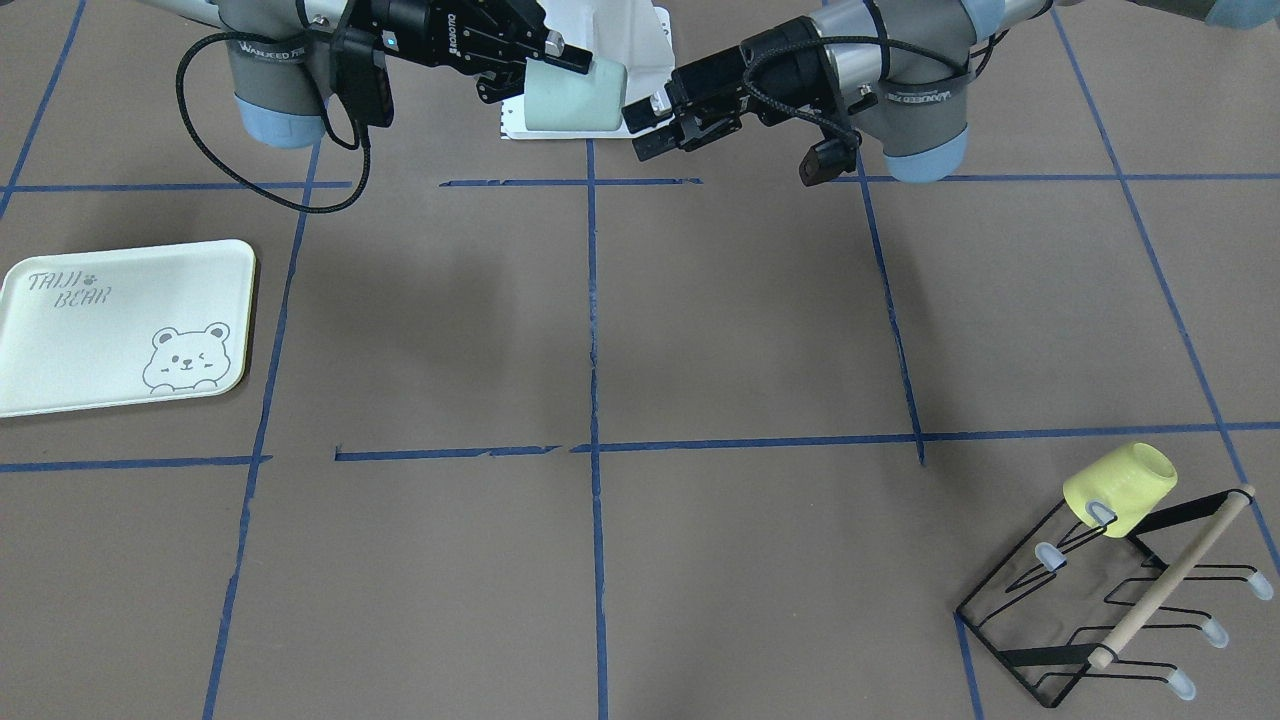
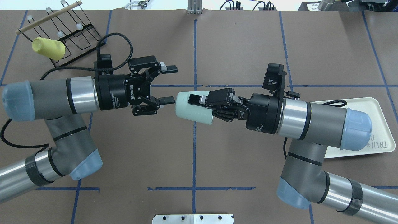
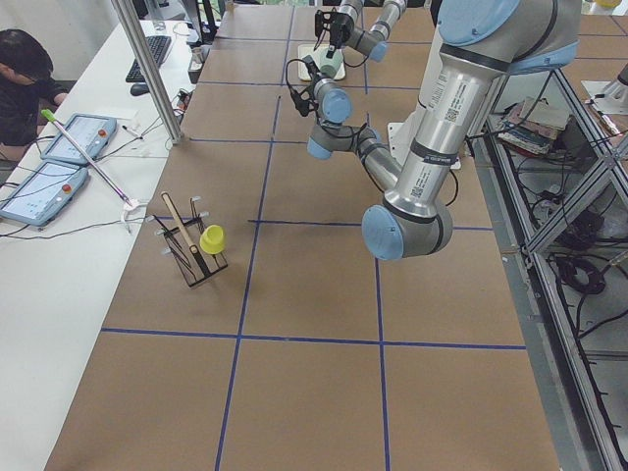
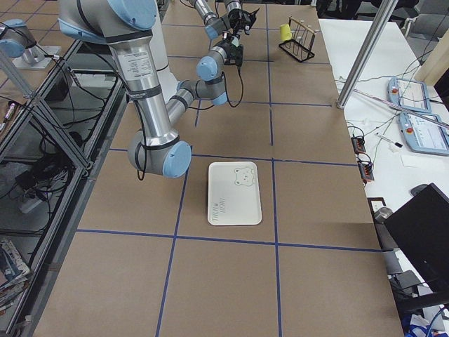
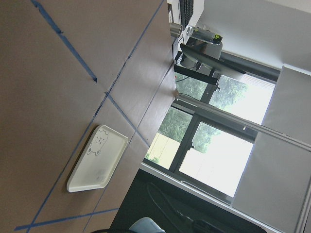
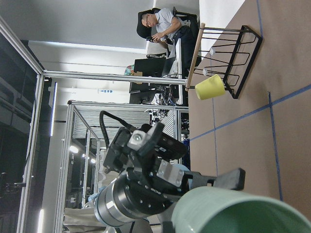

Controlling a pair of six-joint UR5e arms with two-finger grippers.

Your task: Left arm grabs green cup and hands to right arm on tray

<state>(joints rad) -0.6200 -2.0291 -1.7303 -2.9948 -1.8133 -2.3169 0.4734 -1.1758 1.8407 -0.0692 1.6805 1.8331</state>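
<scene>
The pale green cup [image 2: 191, 109] lies on its side in the air over the table's middle line, near the robot. My right gripper [image 2: 195, 107] is shut on it, one finger along its upper side; it also shows in the front view [image 1: 560, 75] with the cup [image 1: 575, 98]. My left gripper [image 2: 168, 83] is open, jaws spread wide, just left of the cup's end and not around it; in the front view it [image 1: 645, 128] faces the cup. The cream tray [image 2: 373, 124] lies empty under my right arm, with its bear drawing [image 1: 188, 358].
A yellow cup [image 2: 48, 48] hangs on the black wire rack [image 2: 73, 39] at the far left of the table; both show in the front view, cup [image 1: 1120, 485] and rack [image 1: 1100, 600]. Blue tape lines grid the brown table. An operator sits beyond the rack side.
</scene>
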